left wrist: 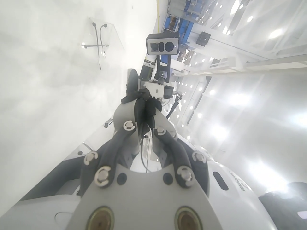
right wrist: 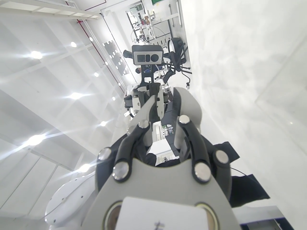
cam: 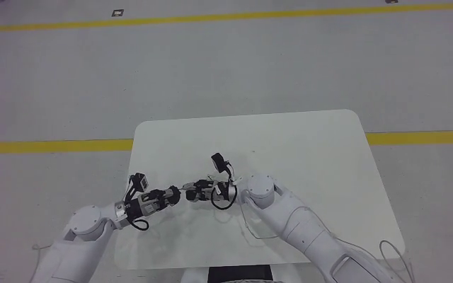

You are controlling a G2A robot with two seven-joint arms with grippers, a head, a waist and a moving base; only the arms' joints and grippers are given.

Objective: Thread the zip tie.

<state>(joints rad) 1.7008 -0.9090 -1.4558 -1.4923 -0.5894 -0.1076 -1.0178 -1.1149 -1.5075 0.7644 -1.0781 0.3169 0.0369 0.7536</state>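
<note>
Our left gripper (left wrist: pixel 144 107) has its dark pads pressed together at the tips, pinching what we take to be the zip tie (left wrist: pixel 143 149), a thin dark strand that runs back between the fingers toward the wrist. It is too slight for us to be sure of its ends. Our right gripper (right wrist: pixel 165 96) faces it nearly tip to tip, fingers standing a little apart with nothing clearly between them. Both meet well above the left part of the white table (cam: pixel 297 141), each arm coming in from its own side. We judge the tie to be very light, narrow and springy, with a smooth skin that slides easily under rubber pads, so it will bow or twist if we hold it far from the working end. The tail is best taken close behind its tip, leaving only a short stiff stub to steer, and the head squarely by its flat sides with the slot left uncovered. Pushing against a misaligned slot will probably just buckle the strap
</note>
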